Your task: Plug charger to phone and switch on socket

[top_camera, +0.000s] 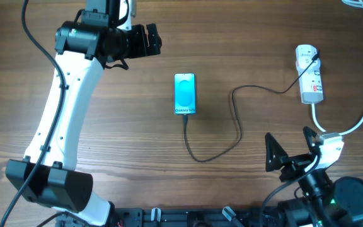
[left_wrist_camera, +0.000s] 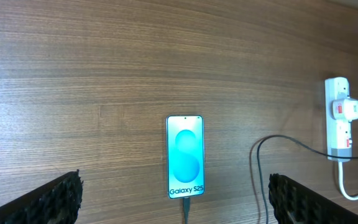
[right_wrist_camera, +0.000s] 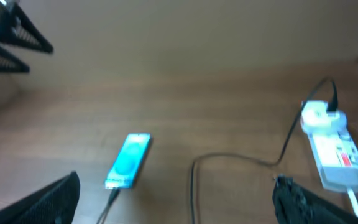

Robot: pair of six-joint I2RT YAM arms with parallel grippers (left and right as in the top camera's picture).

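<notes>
charger sitting in phone port, apparently plugged | socket switch seemingly awaiting pressing | left gripper, right gripper both hanging released, empty

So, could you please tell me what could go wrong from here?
1. The charger loops loosely between the phone and the socket. The right end effector, open nearby, could snag it on the way to the switch and tug the connector out of the phone.
2. The socket looks unfixed, so pressing its switch might slide it instead.

Phone cyan, socket wht, charger blk, table brown woodgrain.
</notes>
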